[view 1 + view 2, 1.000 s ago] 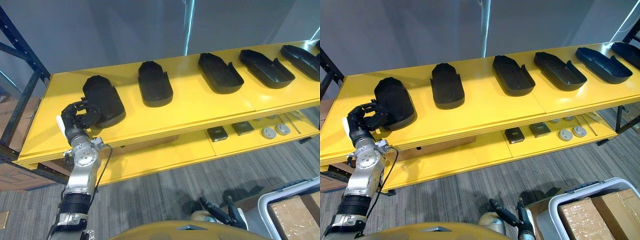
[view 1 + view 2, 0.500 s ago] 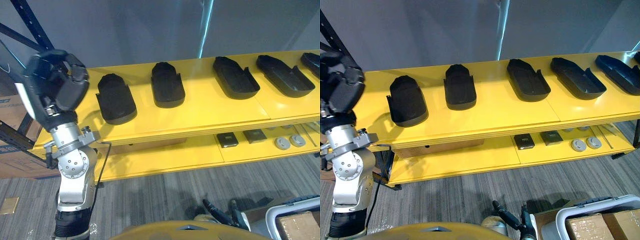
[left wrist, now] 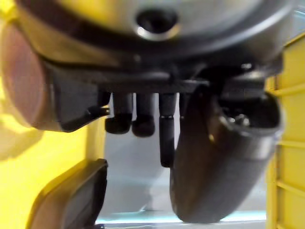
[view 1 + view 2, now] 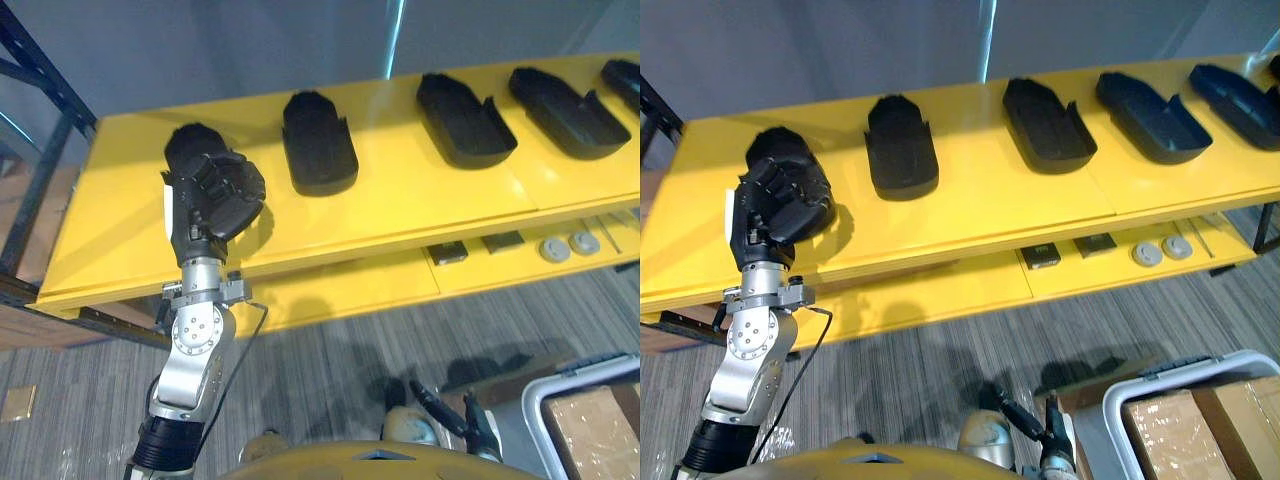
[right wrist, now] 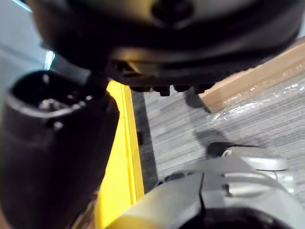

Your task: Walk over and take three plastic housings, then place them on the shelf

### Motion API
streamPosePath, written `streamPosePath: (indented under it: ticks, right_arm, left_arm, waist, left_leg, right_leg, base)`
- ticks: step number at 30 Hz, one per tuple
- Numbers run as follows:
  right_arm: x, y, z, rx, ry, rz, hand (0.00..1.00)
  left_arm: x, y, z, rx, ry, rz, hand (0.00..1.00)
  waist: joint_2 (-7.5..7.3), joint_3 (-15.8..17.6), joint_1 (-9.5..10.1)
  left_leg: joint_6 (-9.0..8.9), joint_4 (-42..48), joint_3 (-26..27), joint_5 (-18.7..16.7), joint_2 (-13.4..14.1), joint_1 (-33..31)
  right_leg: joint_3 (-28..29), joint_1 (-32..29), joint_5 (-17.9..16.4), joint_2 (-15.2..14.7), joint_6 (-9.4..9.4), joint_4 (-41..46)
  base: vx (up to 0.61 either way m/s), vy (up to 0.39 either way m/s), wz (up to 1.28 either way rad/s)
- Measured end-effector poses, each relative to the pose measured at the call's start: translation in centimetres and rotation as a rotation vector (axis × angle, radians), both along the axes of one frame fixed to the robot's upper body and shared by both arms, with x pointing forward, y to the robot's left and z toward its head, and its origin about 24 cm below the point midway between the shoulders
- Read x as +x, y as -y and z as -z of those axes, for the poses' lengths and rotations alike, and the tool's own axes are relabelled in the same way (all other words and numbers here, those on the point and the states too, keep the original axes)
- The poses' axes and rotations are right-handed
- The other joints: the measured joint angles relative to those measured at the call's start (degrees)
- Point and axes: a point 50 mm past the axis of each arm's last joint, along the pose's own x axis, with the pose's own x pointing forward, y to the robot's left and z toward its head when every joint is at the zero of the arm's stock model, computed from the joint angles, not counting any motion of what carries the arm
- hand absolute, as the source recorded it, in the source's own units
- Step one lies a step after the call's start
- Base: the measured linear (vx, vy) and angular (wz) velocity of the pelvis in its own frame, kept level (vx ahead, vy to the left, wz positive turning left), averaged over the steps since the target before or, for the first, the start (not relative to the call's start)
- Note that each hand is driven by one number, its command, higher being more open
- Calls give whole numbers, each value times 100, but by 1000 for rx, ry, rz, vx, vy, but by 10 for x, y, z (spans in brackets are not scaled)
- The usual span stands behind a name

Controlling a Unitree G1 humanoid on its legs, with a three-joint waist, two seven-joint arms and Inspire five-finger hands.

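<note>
Fingers (image 3: 143, 114) of the left hand (image 4: 215, 195) are curled, holding nothing; the left wrist view shows grey wall past them. The hand is raised before the leftmost plastic housing (image 4: 775, 145), which lies on the yellow shelf (image 4: 400, 215). The right hand (image 4: 447, 413) hangs with its fingers relaxed over carpet (image 4: 330, 340). The right eye view shows a crate (image 4: 1140, 383) of boxes.

Black plastic housings (image 4: 318, 145) lie apart in a row on the yellow shelf (image 4: 400, 215).

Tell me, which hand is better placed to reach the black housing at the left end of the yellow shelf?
The left. The left hand is raised right in front of that leftmost housing on the yellow shelf, while the right hand hangs low near the floor, far from it.
</note>
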Motion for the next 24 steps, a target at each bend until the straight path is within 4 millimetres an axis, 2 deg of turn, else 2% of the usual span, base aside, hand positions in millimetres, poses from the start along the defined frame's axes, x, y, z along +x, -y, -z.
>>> streamPosePath:
  ticks: [7,13,19,24]
  right_arm:
    - [11,1,-3,-4,33,2,100]
    - [14,1,-3,-5,40,0,100]
    - [26,0,-6,-7,75,-7,100]
    - [26,1,-6,-12,79,-3,100]
  left_arm:
    - [6,2,-10,9,37,8,0]
    - [7,4,-7,16,0,21,0]
    - [10,6,1,8,-38,73,0]
    - [7,11,1,33,-36,131,0]
  waist:
    - [31,184,-3]
    - [26,302,117]
    - [43,448,120]
    - [85,483,131]
  left_leg:
    - [22,420,2,-235,114,-178]
    - [16,476,-1,-268,148,-182]
    - [28,563,-54,-274,154,-215]
    - [29,564,-136,-274,155,-266]
  right_leg:
    - [76,-167,-159,6,-23,289]
    - [110,-299,-356,1,-32,600]
    - [99,-371,-480,-32,-3,826]
    - [32,-419,-577,-56,-16,961]
  base:
    - [-2,4,-3]
    - [-1,2,-1]
    - [2,-2,1]
    - [18,3,8]
